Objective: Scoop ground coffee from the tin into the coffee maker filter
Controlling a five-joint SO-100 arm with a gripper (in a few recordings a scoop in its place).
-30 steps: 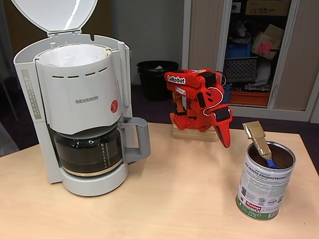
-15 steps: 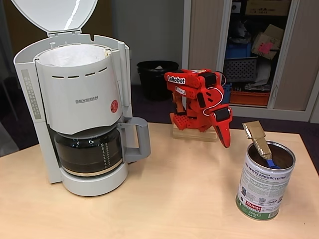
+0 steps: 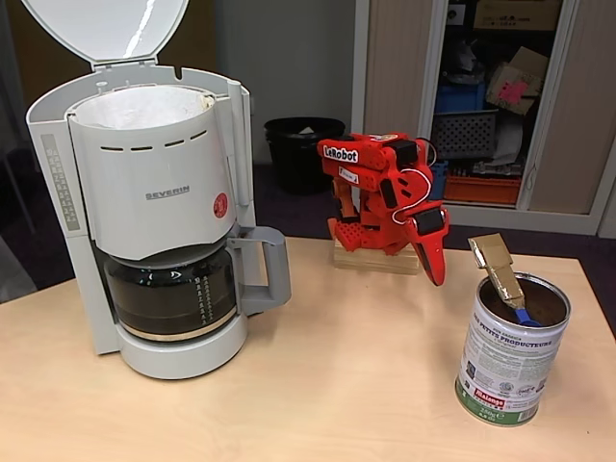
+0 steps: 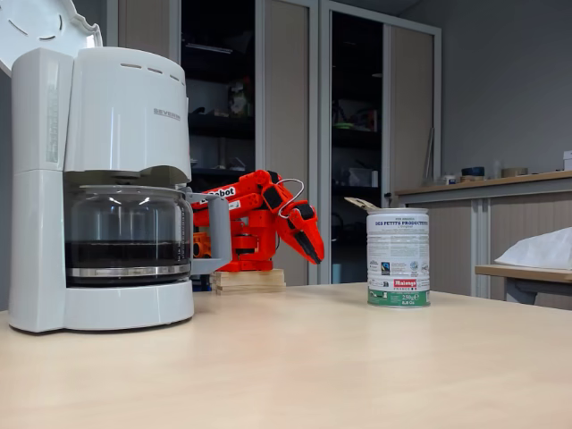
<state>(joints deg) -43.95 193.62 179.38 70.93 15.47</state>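
Nearest the camera on my wooden table (image 3: 318, 385) is the tin (image 3: 510, 348), standing upright toward the right side in one fixed view, lid off. I can see the ground coffee (image 3: 544, 306) as a dark brown patch inside the rim, and a scoop (image 3: 502, 272) with a tan wrapped handle and a blue bit at the bottom leans out of it. From the low fixed view the tin (image 4: 398, 258) shows its label side, so the contents are hidden there and just the tip of the scoop handle (image 4: 362, 205) pokes over the top.

My red gripper (image 3: 435, 262) hangs tip down just behind and to the left of the tin, apart from it, touching neither the tin nor the scoop. Its fingers look pressed together with nothing between them, and the low view of the gripper (image 4: 313, 250) reads the same, though it's side-on so I wouldn't swear to it.

Over on the left, the coffee maker (image 3: 154, 212) has its lid flipped up. I can just catch the coffee maker filter (image 3: 135, 108) as white paper in the basket, but its inside is hard to make out. The glass carafe (image 3: 173, 294) sits under it with dark liquid.

Further back, a black bin (image 3: 302, 152) stands on the floor.
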